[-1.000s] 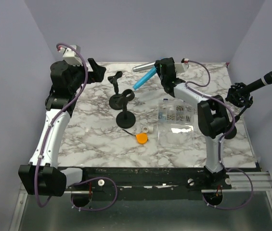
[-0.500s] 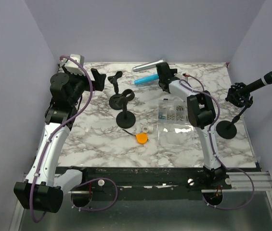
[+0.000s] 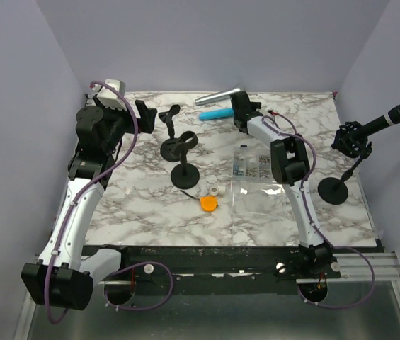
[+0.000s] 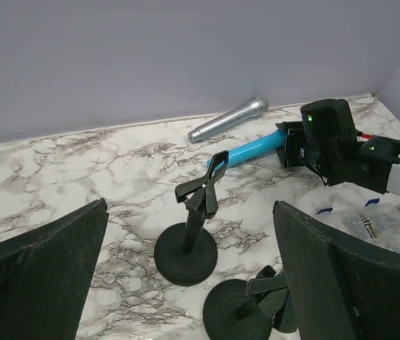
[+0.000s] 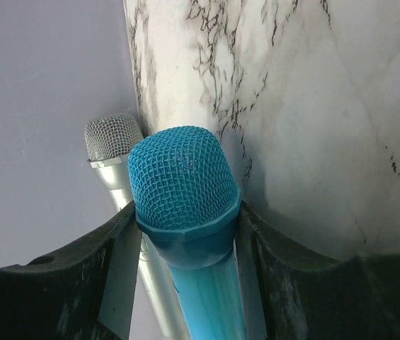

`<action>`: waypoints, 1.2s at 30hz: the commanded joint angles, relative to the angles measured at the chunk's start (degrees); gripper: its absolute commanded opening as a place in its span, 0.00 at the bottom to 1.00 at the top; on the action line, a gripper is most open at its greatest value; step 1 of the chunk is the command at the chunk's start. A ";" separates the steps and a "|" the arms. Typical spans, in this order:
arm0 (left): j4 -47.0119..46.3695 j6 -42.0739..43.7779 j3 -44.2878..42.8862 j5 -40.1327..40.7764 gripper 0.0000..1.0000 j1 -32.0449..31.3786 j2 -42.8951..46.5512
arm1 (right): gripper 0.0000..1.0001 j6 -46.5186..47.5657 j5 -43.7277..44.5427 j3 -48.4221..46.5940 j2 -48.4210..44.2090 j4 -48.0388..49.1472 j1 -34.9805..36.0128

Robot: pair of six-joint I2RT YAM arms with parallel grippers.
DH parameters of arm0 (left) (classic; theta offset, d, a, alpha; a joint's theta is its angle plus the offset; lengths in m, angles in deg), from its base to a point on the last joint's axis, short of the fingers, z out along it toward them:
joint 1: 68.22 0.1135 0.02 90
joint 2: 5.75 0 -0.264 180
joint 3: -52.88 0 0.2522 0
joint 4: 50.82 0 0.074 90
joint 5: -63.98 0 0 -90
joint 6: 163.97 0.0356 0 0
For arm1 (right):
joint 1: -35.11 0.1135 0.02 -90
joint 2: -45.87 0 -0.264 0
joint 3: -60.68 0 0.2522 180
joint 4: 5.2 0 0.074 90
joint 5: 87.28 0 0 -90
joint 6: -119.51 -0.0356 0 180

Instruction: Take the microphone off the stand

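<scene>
Blue, mesh-domed cylindrical microphone (image 5: 182, 177) is clamped in the outstretched right hand (image 5: 185, 244) at the marbled bench's (image 3: 143, 205) far edge; left hand (image 4: 190, 205) is held raised, spread wide.

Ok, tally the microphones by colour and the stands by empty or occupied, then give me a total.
silver microphone: 1
blue microphone: 1, in the right hand
black microphone: 1
empty stand: 2
occupied stand: 1
Total: 6

Blue microphone (image 5: 183, 185) is cropped partway down its handle.
</scene>
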 commanded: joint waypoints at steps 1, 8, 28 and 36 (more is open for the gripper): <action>-0.73 -0.53 0.13 -1.13 0.99 -0.27 -1.17 | 0.28 -2.00 -1.00 -0.21 2.32 -2.05 -0.59; -1.15 -1.17 0.31 -1.82 0.98 -0.25 -2.04 | 0.54 -0.32 -1.99 4.84 0.34 1.94 -0.59; -2.26 -0.63 0.96 -1.90 0.99 -0.01 -2.99 | 0.95 25.01 -5.98 25.82 -17.35 16.76 -0.28; -7.19 -8.12 2.24 1.01 0.98 0.05 -3.02 | 0.98 59.24 -8.78 39.07 -34.24 23.92 2.36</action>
